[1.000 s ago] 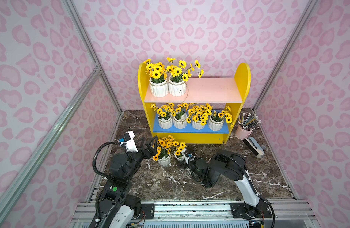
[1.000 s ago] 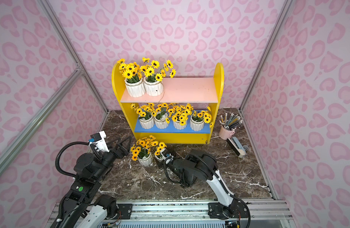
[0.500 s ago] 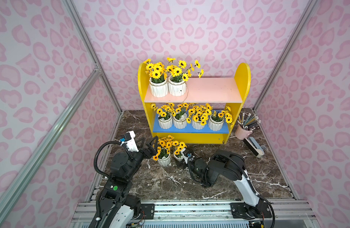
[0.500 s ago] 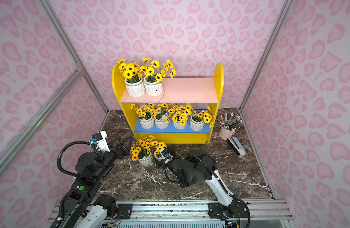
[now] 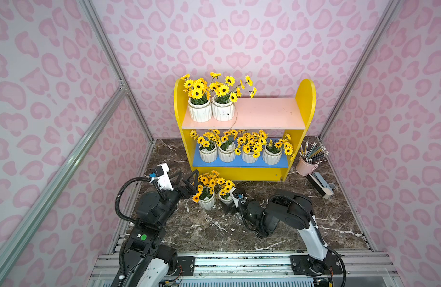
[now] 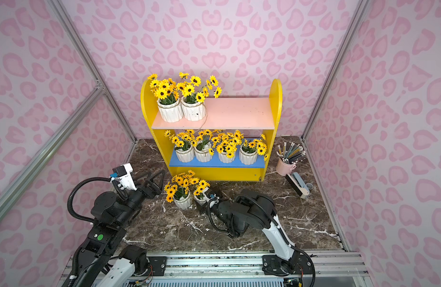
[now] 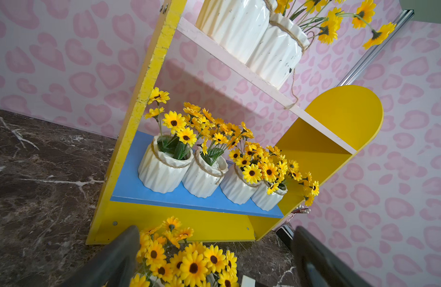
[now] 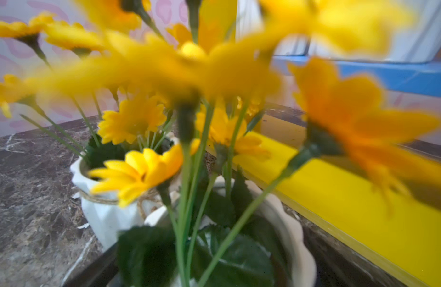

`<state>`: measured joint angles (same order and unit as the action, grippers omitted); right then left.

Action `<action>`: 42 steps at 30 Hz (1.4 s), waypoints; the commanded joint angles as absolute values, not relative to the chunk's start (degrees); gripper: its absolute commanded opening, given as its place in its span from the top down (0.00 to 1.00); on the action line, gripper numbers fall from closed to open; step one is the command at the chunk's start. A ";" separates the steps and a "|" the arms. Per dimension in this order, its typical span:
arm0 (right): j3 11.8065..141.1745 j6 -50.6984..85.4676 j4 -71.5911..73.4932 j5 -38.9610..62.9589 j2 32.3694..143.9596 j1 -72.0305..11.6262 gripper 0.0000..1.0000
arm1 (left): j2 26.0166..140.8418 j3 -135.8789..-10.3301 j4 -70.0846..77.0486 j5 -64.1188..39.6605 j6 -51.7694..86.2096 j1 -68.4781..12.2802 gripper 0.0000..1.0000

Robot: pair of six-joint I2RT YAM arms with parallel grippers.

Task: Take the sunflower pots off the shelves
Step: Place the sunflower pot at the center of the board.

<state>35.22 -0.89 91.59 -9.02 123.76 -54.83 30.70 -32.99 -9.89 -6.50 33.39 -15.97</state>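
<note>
Pink heart-print walls, marble table (image 5: 214,231). Shelves (image 5: 305,99) at 12 o'clock hold six sunflower pots (image 5: 249,156): two on pink board (image 5: 269,113), four on blue board (image 5: 239,164). Two more stand on table toward 9 o'clock. Right gripper (image 5: 227,200) straddles the pair's 3 o'clock pot (image 8: 286,216); clamped or loose, cannot tell. Left gripper (image 5: 188,174) gapes wide, empty. Looks like set-down; next needs a clean back-out through blooms (image 8: 164,74). Right wrist view is mostly blur; both top views show all six shelved.
</note>
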 commanded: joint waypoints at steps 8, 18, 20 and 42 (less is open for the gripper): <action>31.97 -0.43 97.18 -9.98 120.28 -55.37 0.01 | 30.40 -35.09 -11.43 -7.19 31.76 -16.04 0.03; 25.62 -2.15 96.61 -11.85 112.75 -56.69 0.01 | 31.36 -38.29 -12.97 -8.42 30.03 -16.05 0.03; 24.39 -2.28 96.46 -12.34 110.98 -57.00 0.01 | 32.25 -39.90 -13.49 -9.29 28.59 -16.04 0.02; 20.33 -0.55 55.96 -15.22 69.81 -56.55 0.05 | 65.75 -84.39 -29.57 10.57 9.38 -37.88 0.01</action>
